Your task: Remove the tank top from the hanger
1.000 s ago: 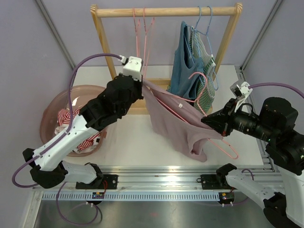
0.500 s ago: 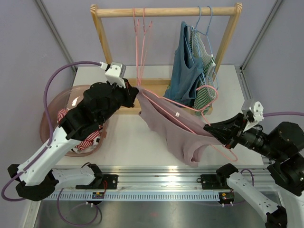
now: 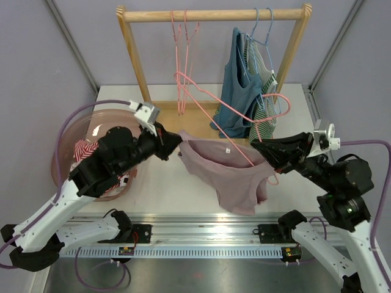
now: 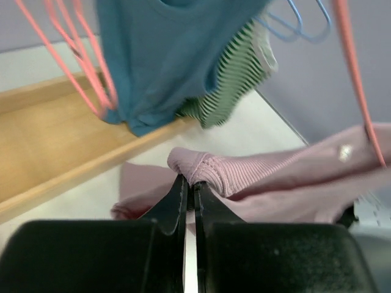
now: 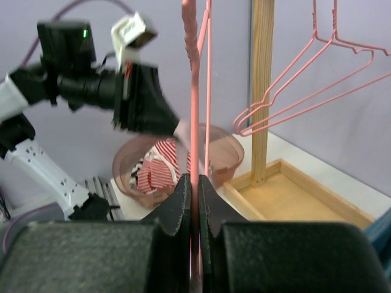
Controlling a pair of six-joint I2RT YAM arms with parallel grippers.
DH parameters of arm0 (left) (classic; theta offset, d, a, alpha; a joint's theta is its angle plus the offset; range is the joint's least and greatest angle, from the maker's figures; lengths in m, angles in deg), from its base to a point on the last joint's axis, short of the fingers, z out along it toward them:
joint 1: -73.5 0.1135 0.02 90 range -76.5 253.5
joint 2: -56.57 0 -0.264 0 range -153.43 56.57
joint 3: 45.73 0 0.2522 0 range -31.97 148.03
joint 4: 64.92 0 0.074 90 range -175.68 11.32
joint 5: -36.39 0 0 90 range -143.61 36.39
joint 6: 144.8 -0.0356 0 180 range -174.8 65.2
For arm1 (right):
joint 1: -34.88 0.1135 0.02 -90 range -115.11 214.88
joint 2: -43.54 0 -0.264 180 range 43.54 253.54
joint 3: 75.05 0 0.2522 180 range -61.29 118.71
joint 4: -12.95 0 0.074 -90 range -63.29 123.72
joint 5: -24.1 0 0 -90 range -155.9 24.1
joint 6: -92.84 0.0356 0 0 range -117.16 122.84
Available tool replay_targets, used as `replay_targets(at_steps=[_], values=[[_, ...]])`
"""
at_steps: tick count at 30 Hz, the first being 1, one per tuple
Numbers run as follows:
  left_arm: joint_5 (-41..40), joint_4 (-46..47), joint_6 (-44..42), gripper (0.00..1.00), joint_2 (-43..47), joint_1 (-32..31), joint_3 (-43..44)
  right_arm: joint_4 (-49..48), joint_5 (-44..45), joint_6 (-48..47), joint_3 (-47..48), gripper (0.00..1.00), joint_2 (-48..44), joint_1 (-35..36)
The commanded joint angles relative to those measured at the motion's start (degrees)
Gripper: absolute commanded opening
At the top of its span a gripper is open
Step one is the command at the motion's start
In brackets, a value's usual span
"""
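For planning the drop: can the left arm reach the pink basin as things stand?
Probably yes: the basin lies beside it, nothing between, but its fingers grip the tank top, hooked on the hanger.

light: bright, even | shadows: faint | focus: wrist views soft (top sharp)

Tank top (image 4: 244, 174): soft mauve cloth, finely ribbed knit, matt; hanger (image 5: 194, 91): thin pink rod, smooth and slightly glossy, probably coated wire, though the view is blurred; rack (image 3: 211, 14): pale wood, smooth, matt; basin (image 3: 67, 137): translucent pink plastic, glossy; table (image 3: 159, 177): white, smooth, matt; left tool (image 4: 189, 183) and right tool (image 5: 192, 183): black plastic, matt; teal top (image 3: 235, 91): plain smooth cloth.
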Motion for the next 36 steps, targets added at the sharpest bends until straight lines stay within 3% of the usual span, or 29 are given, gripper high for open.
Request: replay_targets(at_steps=[1,4,5,7,9,11,14,15,19,20,21,23,24,25,26,31,36], values=[[9.85,9.91,-0.87,0.0,3.89,-4.28,-9.68,-31.19,3.97,14.07,-8.61,0.0,1.42,-0.2],[9.85,12.83,0.36,0.0,4.69,-8.68,-17.6,-49.29,10.02,17.17,-16.51,0.0,3.88,-0.11],[9.24,13.36,0.88,0.0,4.7,-10.08,-19.62,-60.22,16.31,18.23,-19.06,0.0,4.59,-0.2],[6.18,14.15,2.38,0.0,5.05,-11.32,-24.28,-69.96,21.97,19.12,-25.31,0.0,6.6,-0.2],[-2.31,10.41,4.56,0.0,5.22,-11.5,-25.96,-60.05,24.02,13.8,-20.63,0.0,6.62,-0.11],[-10.58,5.83,6.94,0.0,5.57,-11.59,-25.88,-37.88,26.11,11.83,-14.81,0.0,7.4,-0.11],[-26.15,-5.5,13.09,0.0,4.53,-11.41,-23.69,-18.31,28.06,7.62,-5.22,0.0,11.0,-0.2],[-30.54,-10.05,14.76,0.0,3.91,-11.41,-22.9,-15.19,28.67,5.61,-2.07,0.0,12.14,-0.2],[-34.61,-17.21,16.09,0.01,0.14,-9.75,-17.55,-4.29,33.15,3.57,4.45,0.0,19.33,-0.2],[-34.8,-18.09,16.18,0.04,-0.22,-9.31,-16.92,-2.43,33.77,3.39,6.56,0.0,21.1,-0.2],[-34.36,-18.62,15.49,0.17,-0.49,-8.87,-16.22,-0.24,34.3,2.87,11.62,0.0,23.12,-0.11],[-33.75,-19.15,14.69,0.33,-0.23,-7.9,-14.64,5.31,35.87,2.95,16.84,0.0,28.74,0.15],[-33.22,-19.41,13.56,0.47,0.47,-7.81,-14.19,6.54,36.75,2.34,21.21,0.0,30.5,1.02],[-33.13,-19.76,13.2,0.82,0.83,-7.81,-13.84,7.6,39.2,1.81,23.0,0.0,33.3,2.16],[-33.13,-21.07,12.5,0.98,1.09,-7.81,-12.71,8.04,41.05,0.07,26.58,0.0,34.81,3.13],[-33.04,-24.25,9.24,0.99,3.46,-7.63,-11.2,12.09,48.98,-4.17,37.16,0.0,42.56,10.79],[-33.31,-22.85,7.66,0.99,7.59,-7.72,-15.06,6.65,48.63,-2.86,28.56,0.0,35.64,10.88]])
